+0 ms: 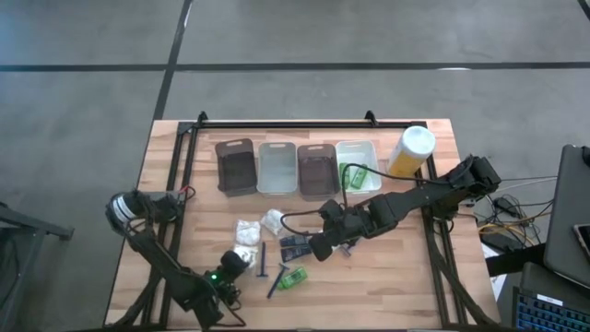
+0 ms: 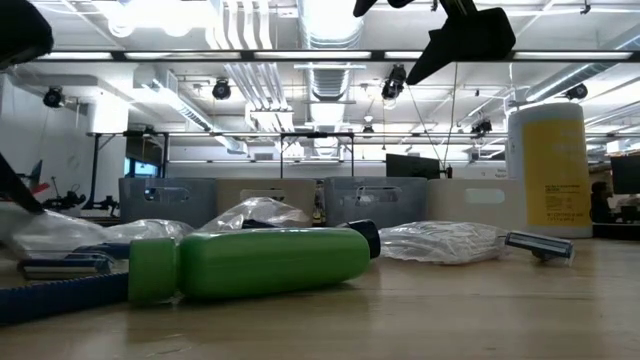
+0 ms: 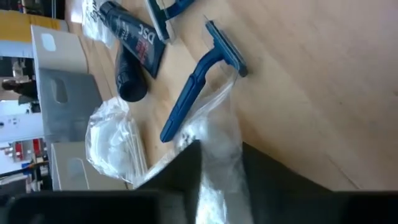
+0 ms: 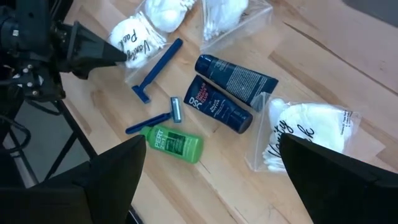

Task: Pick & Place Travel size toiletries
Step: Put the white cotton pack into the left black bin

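Observation:
The toiletries lie loose on the wooden table (image 1: 396, 277): a green mini bottle (image 4: 174, 143), three blue razors (image 4: 155, 68) (image 4: 152, 119), two dark tubes (image 4: 236, 74) (image 4: 217, 106) and white puffy bundles in clear wrap (image 4: 311, 134) (image 4: 217, 12). My left gripper (image 1: 241, 261) is at the near left, shut on one white bundle (image 1: 242, 252). My right gripper (image 4: 211, 186) hangs open above the tubes and touches nothing. My left gripper pinches the bundle's clear wrap (image 3: 219, 146) between its two fingers (image 3: 183, 165). The fingers come slanting down from the table's near left side. The bundle (image 4: 134, 38) lies on the table, beside a razor (image 3: 199, 81).
Brown and clear bins (image 1: 236, 167) (image 1: 277, 167) (image 1: 317, 170) (image 1: 358, 166) stand in a row at the far edge. The rightmost holds two green items. A tall yellow canister (image 1: 411, 150) stands to their right. Bare wood lies near right.

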`<control>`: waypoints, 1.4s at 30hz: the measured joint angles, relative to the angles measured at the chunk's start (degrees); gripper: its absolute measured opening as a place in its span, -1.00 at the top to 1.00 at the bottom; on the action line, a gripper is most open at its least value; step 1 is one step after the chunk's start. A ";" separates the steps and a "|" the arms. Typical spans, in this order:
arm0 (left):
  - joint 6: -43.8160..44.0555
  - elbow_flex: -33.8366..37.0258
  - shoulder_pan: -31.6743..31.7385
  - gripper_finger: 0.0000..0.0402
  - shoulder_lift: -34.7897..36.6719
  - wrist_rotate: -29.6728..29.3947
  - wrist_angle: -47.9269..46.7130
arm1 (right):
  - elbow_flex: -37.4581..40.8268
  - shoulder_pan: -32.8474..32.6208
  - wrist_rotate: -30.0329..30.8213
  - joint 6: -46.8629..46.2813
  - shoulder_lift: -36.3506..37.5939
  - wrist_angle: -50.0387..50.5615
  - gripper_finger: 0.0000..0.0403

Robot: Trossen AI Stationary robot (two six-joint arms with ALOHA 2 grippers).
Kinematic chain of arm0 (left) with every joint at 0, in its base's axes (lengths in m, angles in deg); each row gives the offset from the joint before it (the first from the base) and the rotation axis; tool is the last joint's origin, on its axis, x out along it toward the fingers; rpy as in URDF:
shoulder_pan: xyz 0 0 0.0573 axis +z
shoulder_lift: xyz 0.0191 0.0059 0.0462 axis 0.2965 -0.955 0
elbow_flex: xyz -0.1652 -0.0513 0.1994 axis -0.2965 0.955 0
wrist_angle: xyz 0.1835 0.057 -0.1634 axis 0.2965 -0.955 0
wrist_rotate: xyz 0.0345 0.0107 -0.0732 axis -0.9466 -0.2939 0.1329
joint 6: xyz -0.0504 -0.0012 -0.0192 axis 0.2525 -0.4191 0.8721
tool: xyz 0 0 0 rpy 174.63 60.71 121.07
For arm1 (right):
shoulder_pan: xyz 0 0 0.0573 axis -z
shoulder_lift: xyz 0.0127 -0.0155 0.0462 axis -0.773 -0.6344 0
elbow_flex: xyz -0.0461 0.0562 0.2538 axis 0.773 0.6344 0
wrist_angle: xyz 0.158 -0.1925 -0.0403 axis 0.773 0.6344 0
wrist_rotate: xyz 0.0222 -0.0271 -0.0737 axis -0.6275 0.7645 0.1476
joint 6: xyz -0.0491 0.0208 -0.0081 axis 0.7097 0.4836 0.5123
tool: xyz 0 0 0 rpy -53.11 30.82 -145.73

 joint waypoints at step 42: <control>71.99 18.71 25.17 1.00 68.17 -28.86 -18.41 | -0.04 -2.49 9.44 8.83 3.74 -12.93 -0.81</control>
